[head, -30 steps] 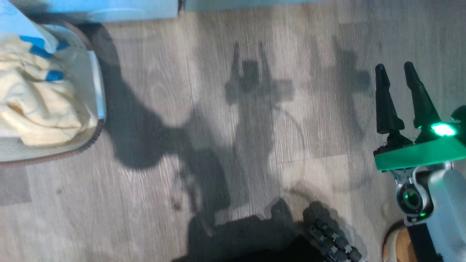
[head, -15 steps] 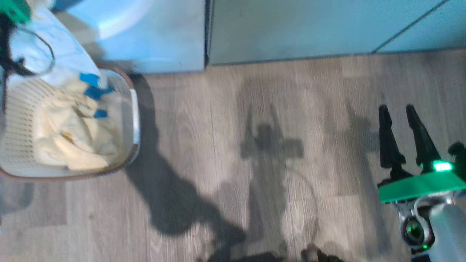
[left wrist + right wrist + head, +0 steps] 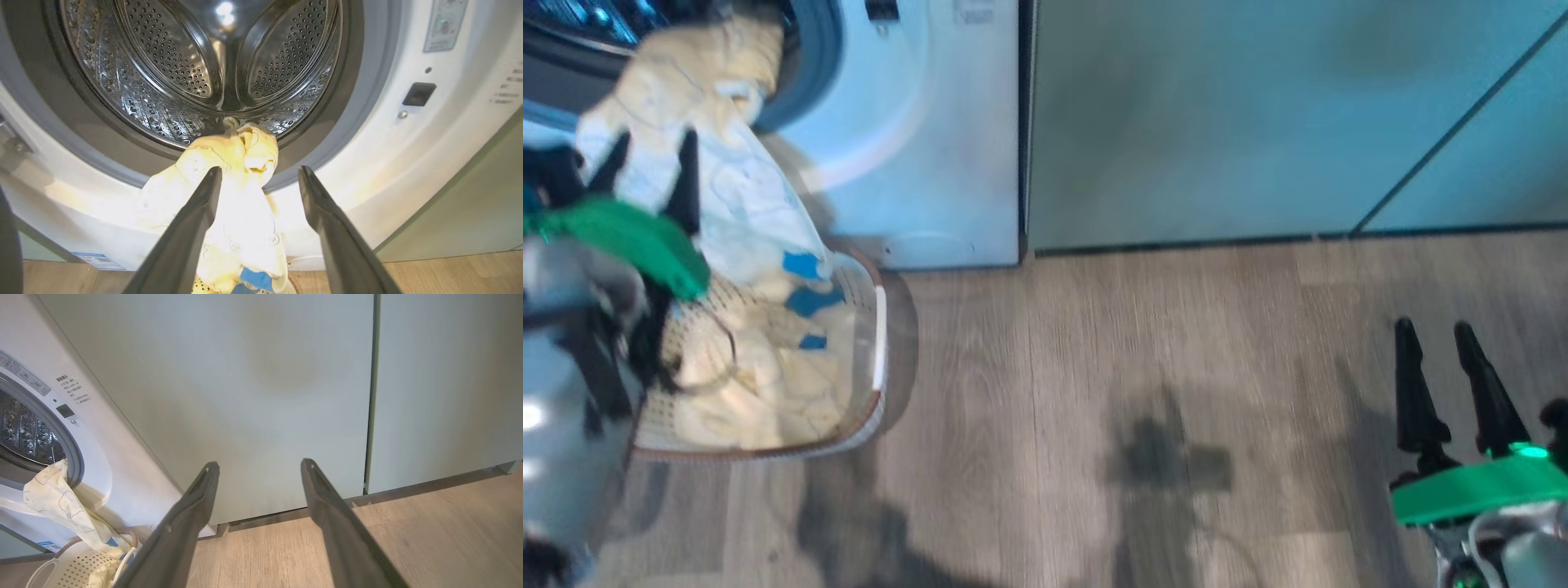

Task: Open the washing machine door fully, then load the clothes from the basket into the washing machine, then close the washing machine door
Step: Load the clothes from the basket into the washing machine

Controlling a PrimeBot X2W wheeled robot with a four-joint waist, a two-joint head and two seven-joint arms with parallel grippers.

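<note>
I count one washing machine point(image 3: 931, 122) at eleven o'clock and one basket point(image 3: 880, 327) at nine below it. The clothes point(image 3: 241, 212) trail from the drum point(image 3: 184, 61) lip into the basket. My left gripper point(image 3: 259, 169) gapes wide before them, clamping nothing. The right gripper point(image 3: 259, 462) at four is equally wide, facing two green cabinet panels point(image 3: 286, 375).
</note>
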